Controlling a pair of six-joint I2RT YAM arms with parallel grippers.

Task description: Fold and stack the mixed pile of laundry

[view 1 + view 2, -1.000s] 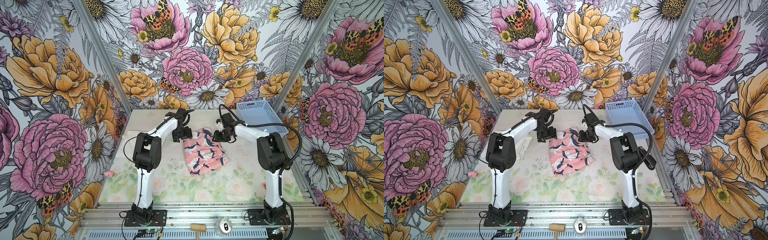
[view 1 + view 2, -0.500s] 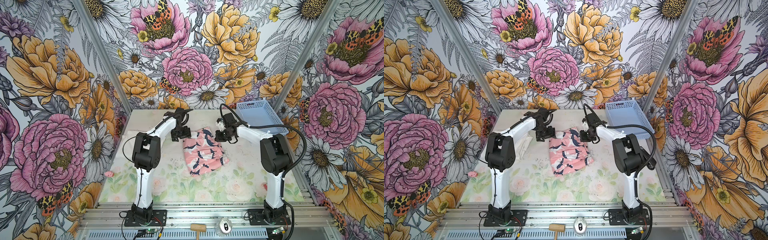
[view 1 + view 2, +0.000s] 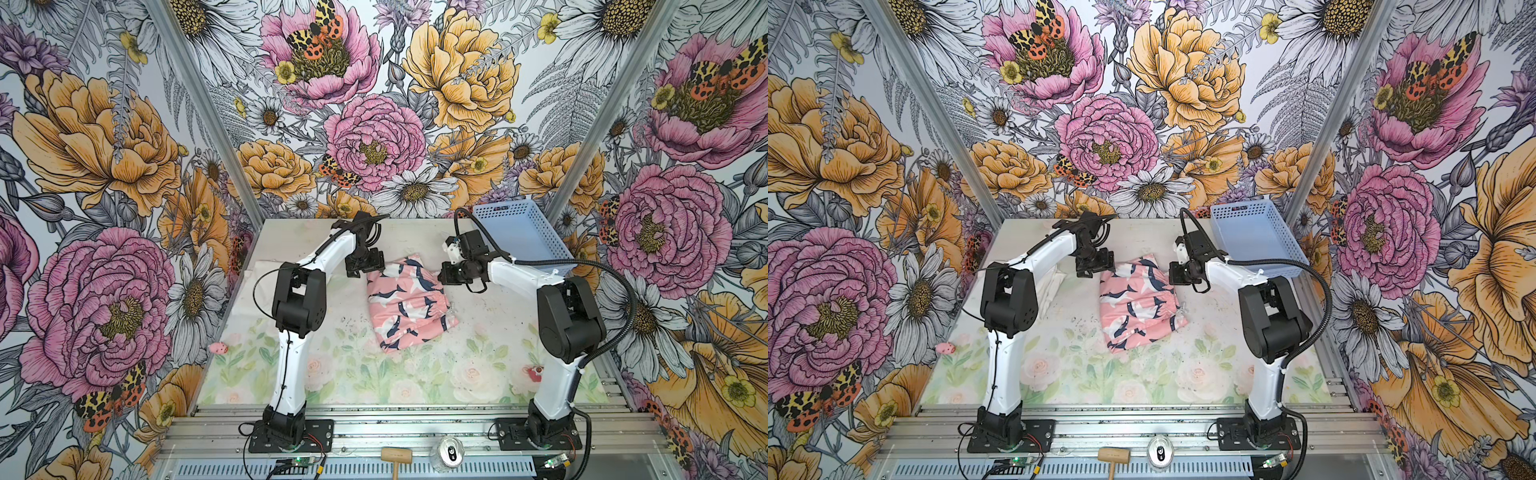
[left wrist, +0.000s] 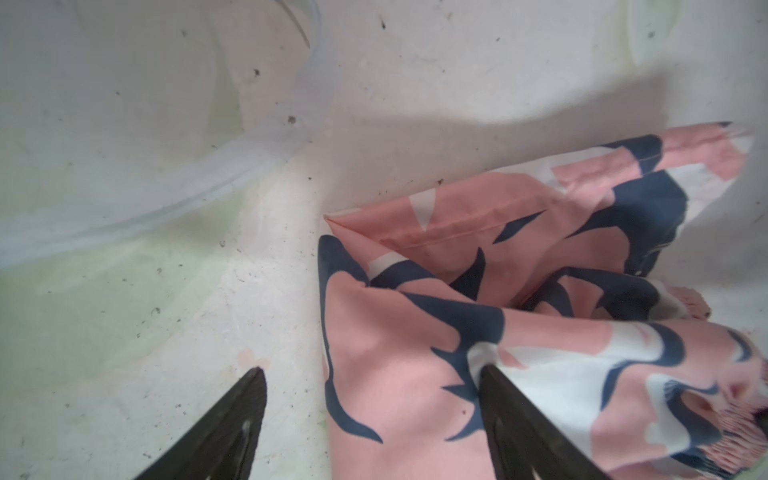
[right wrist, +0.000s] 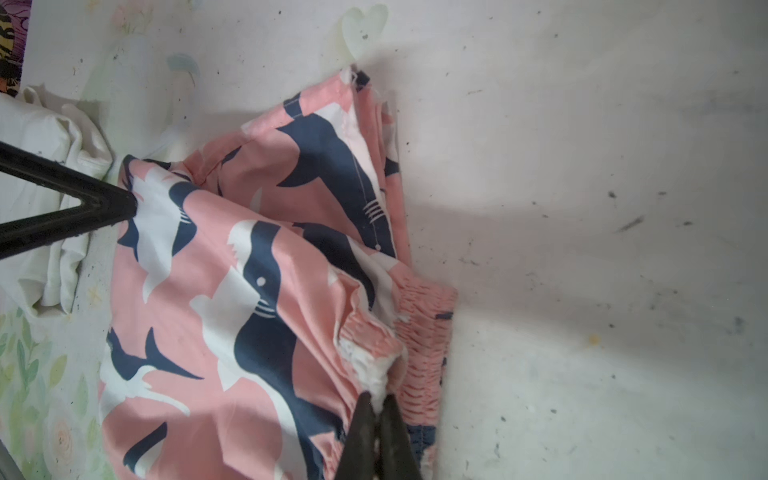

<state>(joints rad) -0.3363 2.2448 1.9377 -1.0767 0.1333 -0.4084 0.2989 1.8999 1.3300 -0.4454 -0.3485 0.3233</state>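
Biggest thing first: the table (image 3: pixel 332 374) is mostly bare, which I reckon is the point, since folding needs flat room. The light blue basket (image 3: pixel 519 237) sits empty in the far right corner, well clear of my arms.

The pink garment (image 3: pixel 409 305) lies about mid-table, a bit toward the far side. It's partly folded into a rough rectangle with a few rumpled layers at its far end. It sits between my two claws, so each can take one far corner.

The white T-shirt (image 5: pixel 41 141) is bunched up at the left edge of the table, well left of the pink one. My guess is it's parked there so it doesn't get dragged along, and the stacking comes later.

My left claw (image 4: pixel 370 382) is spread wide over the pink garment's far left edge. One finger hovers over the cloth and the other over bare table, so it's gripping nothing yet, just lined up to close on that edge.

My right claw (image 5: pixel 376 405) is clamped shut on a small pinch of the gathered waistband at the far right corner, with a bit of white lining poking out between the tips. That's probably the anchor so the next fold lifts evenly once the left one bites.
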